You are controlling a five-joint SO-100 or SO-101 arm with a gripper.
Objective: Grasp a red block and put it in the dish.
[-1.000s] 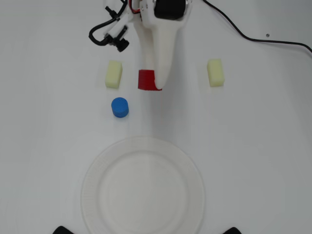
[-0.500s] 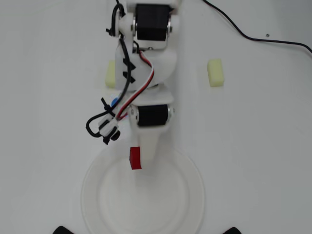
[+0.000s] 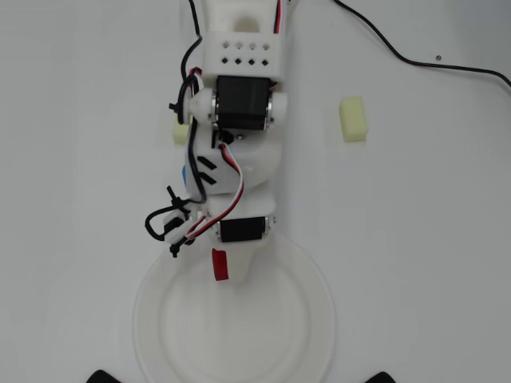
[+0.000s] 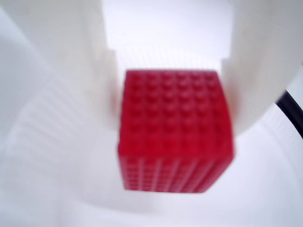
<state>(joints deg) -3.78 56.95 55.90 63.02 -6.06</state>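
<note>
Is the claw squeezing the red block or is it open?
Squeezing. The claw has both white fingers pressed against the red block.

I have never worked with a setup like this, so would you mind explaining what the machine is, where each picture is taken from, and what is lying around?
This is a small white robot arm with a two-finger gripper, standing on a white table. One picture looks straight down from above; the other comes from a camera on the arm's wrist, looking between the fingers. The gripper holds the red block over the far edge of the dish, a round white paper plate. In the overhead view, one pale yellow foam block sits clear at right, a second one and a blue object peek from under the arm, and a black cable runs off at top right.
</note>
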